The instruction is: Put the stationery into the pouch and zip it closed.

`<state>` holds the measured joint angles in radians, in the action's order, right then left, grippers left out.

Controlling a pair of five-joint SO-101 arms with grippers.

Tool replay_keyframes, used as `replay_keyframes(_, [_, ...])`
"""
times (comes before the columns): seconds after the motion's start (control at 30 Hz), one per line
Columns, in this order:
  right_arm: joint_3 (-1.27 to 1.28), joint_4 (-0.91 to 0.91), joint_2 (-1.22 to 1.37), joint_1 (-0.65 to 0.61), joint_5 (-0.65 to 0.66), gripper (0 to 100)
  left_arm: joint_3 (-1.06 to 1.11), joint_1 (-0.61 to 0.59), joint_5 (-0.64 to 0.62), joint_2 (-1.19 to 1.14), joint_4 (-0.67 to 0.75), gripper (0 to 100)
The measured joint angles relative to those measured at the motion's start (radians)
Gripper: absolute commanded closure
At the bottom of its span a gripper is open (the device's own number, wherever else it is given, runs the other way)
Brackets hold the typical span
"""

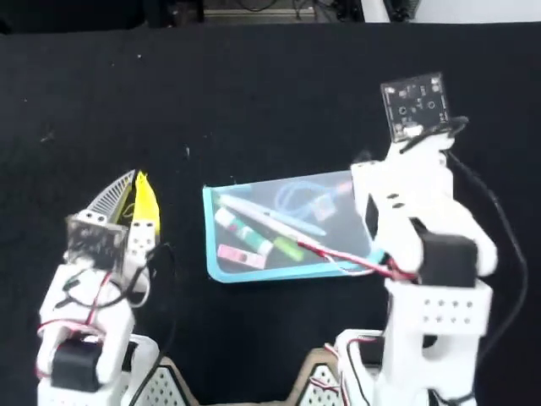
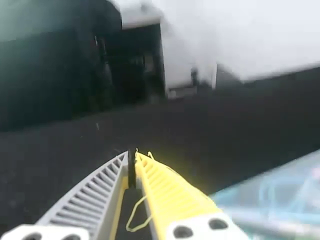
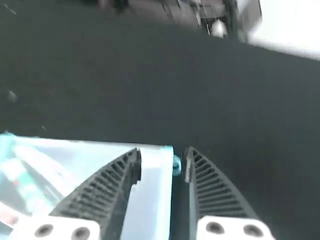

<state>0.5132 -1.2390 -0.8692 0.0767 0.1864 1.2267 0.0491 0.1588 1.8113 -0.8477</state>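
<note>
A clear pouch with a blue edge lies flat mid-table, holding pens, a pink eraser and green and white pieces. My right arm stands over the pouch's right end. In the right wrist view my right gripper is open, its black fingers straddling the pouch's corner, and the small blue zipper pull sits just inside one finger. My left gripper, one grey and one yellow finger, is shut on nothing and rests left of the pouch, apart from it. Its tips meet above the black cloth, with the pouch off to the side.
Black cloth covers the table, with open room behind the pouch and between it and the left arm. The arm bases stand at the near edge. Dark furniture and a white wall lie beyond the table.
</note>
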Motion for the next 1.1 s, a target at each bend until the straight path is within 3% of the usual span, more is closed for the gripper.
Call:
replay_keyframes(0.23, [0.359, 0.114, 0.051, 0.026, 0.008, 85.4, 0.259, 0.029, 0.074, -0.011, 0.021, 97])
replay_keyframes(0.37, [0.440, 0.120, 0.109, 0.048, 0.103, 85.4, 0.359, 0.057, 0.101, -0.011, 0.021, 97])
replay_keyframes(0.7, [0.388, 0.127, 0.451, 0.270, 0.147, 85.4, 0.442, 0.063, 0.107, -0.011, 0.031, 97])
replay_keyframes(0.93, [0.304, 0.135, 0.700, 0.272, 0.147, 85.4, 0.448, 0.110, 0.052, -0.011, 0.031, 97])
replay_keyframes(1.1, [0.219, 0.133, 0.813, 0.152, 0.149, 85.4, 0.448, 0.107, 0.006, -0.011, 0.031, 97])
